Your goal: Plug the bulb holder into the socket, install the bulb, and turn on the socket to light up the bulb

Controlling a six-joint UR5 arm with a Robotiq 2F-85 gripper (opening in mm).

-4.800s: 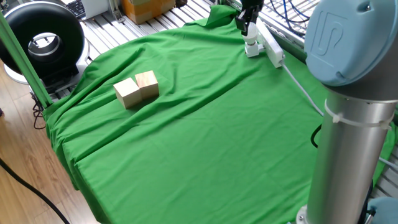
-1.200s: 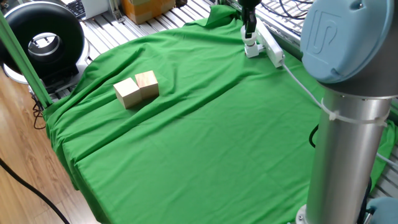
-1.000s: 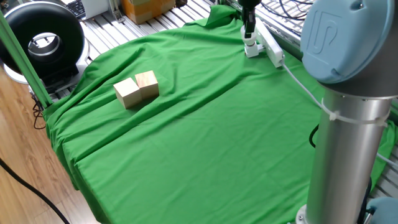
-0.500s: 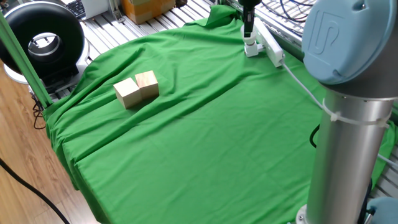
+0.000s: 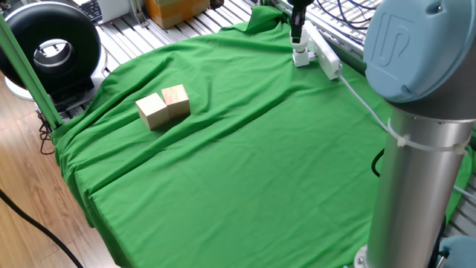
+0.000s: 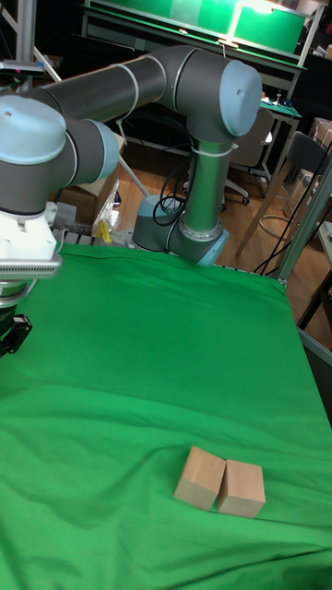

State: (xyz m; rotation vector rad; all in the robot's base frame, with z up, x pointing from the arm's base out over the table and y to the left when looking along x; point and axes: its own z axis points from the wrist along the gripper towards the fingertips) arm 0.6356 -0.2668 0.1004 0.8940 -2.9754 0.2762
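At the far edge of the green-draped tabletop (image 5: 245, 171), the dark end effector (image 5: 297, 36) is hanging directly over the white bulb (image 5: 300, 56), which is standing in the bulb holder; whether its fingers are gripping or parted cannot be told. Two wooden blocks (image 5: 163, 106) are lying touching, well apart from them

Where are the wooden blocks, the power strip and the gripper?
wooden blocks (image 5: 163, 106), fixed view, top of the two touching blocks
power strip (image 5: 325, 58), fixed view, its white top face
gripper (image 5: 297, 30), fixed view, dark fingers above a small white part
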